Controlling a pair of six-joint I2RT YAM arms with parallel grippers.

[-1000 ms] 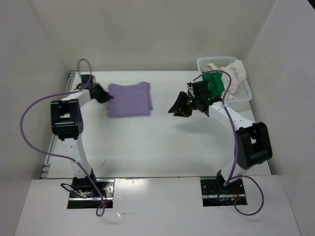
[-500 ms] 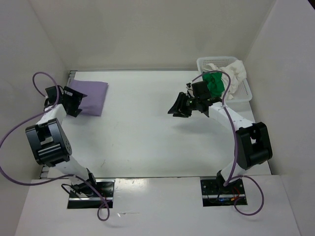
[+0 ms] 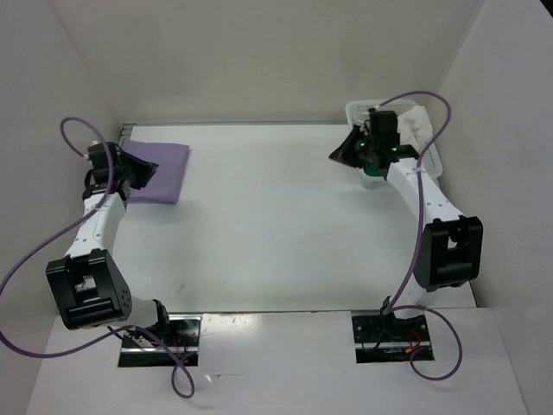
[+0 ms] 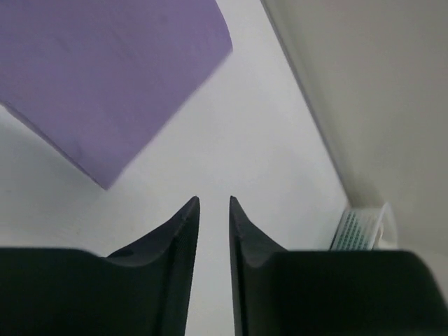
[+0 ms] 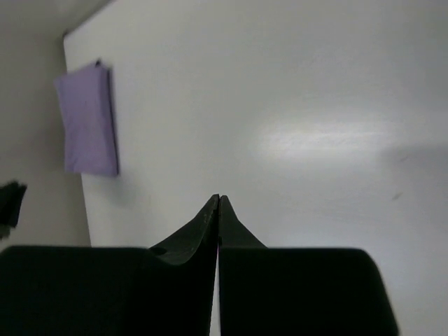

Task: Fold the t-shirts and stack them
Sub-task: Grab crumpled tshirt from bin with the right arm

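Observation:
The folded lavender-purple t-shirt lies flat at the far left of the table, and it also shows in the left wrist view and the right wrist view. My left gripper hovers over its left part, the jaws a narrow gap apart with nothing between them. The green t-shirt and the white t-shirt sit bunched in the basket, the green one mostly hidden by my right arm. My right gripper is raised just left of the basket, shut and empty.
The white mesh basket stands in the far right corner and shows small in the left wrist view. White walls enclose the table at the back and both sides. Purple cables loop off both arms.
The purple shirt went from centre-left to the far left corner, and my left gripper has let it go and pulled back. My right arm swung up toward the basket and its jaws shut.

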